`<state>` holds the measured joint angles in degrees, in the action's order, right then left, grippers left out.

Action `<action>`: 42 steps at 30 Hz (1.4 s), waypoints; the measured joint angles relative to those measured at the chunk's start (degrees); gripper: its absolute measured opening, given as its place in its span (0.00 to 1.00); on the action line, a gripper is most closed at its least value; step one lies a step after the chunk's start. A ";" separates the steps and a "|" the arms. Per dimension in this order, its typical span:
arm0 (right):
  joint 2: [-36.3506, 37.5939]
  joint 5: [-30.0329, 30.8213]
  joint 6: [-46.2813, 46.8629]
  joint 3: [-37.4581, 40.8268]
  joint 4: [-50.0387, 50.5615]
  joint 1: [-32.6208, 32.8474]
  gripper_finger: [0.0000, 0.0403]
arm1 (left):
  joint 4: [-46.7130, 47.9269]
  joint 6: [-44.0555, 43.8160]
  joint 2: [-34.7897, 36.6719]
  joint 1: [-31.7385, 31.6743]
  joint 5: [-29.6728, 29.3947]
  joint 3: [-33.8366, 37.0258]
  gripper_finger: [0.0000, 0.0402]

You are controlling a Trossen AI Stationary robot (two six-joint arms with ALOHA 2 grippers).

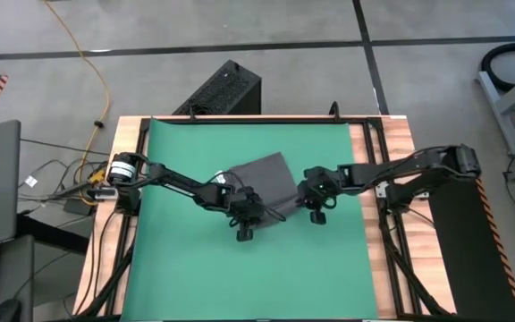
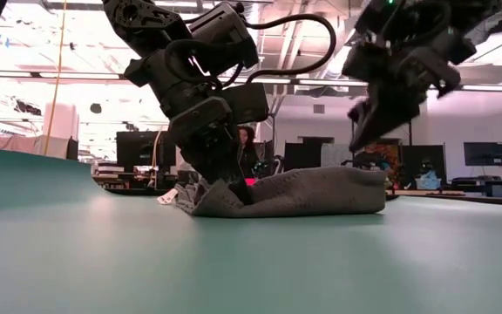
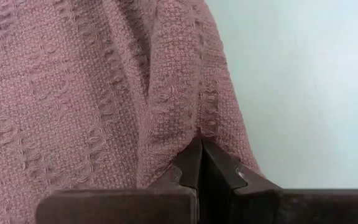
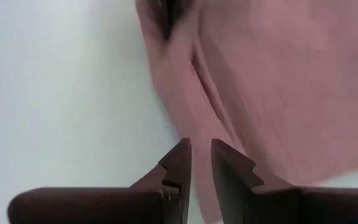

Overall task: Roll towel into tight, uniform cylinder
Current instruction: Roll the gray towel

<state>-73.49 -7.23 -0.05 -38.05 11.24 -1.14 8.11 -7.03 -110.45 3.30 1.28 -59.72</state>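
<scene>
Left gripper (image 3: 201, 163) pinches the towel (image 1: 266, 179) at its near fold so I can roll; right gripper (image 2: 364, 122) hovers slightly spread above the mat (image 1: 195, 268).

Even overhead light, bright ceiling glare behind — right wrist view motion-blurred, wrist backgrounds washed pale.

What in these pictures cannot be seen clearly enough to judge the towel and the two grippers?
- High view: the near edge of the towel is hidden under both arms.
- Left wrist view: the left gripper is shut on the towel's edge; how many layers it pinches is hidden.
- Right wrist view: the right gripper is blurred; contact with the towel is unclear.
- White tag: only a small bit shows, by the left arm in the high view.
</scene>
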 joint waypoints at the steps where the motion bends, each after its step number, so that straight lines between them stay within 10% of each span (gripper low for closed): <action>1: 0.44 0.22 -0.03 -0.24 -0.45 0.24 0.21 | 0.01 -0.15 0.00 0.01 0.00 0.00 0.00; 42: -5.82 1.24 -4.45 -0.24 2.41 -6.04 0.15 | -0.01 -2.62 0.00 -0.04 0.38 0.04 0.00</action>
<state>-79.31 -6.00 -4.50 -38.28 13.65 -7.18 8.10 -9.65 -110.45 3.27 1.66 -59.68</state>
